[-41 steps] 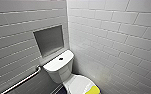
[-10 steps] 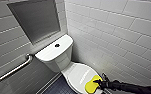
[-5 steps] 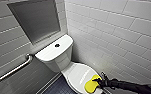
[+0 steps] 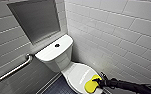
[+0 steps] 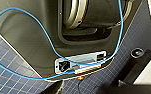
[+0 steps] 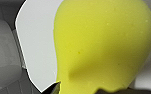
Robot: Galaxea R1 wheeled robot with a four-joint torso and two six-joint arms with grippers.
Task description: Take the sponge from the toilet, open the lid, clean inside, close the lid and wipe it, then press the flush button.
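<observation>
The white toilet (image 4: 53, 53) stands in the corner with its lid (image 4: 77, 73) down. The dark round flush button (image 4: 57, 45) sits on the flat tank top. A yellow sponge (image 4: 91, 85) lies on the front right part of the lid. My right gripper (image 4: 97, 82) comes in from the right and is at the sponge's right end, open, with one dark finger over the sponge's edge. In the right wrist view the sponge (image 6: 101, 45) looms very close, lying on the white lid (image 6: 38, 37). The left wrist view looks down on the robot's own base (image 5: 28, 37).
White tiled walls close in behind and to the right of the toilet. A metal grab rail (image 4: 13, 70) runs along the left wall under a grey recess (image 4: 34, 20). Dark blue floor tiles (image 4: 56, 87) lie left of the bowl. A blue cable (image 5: 53, 47) crosses the robot's base.
Since the oldest frame the camera has come closer to the toilet and my right arm has reached the sponge. Over the last second nothing has visibly moved.
</observation>
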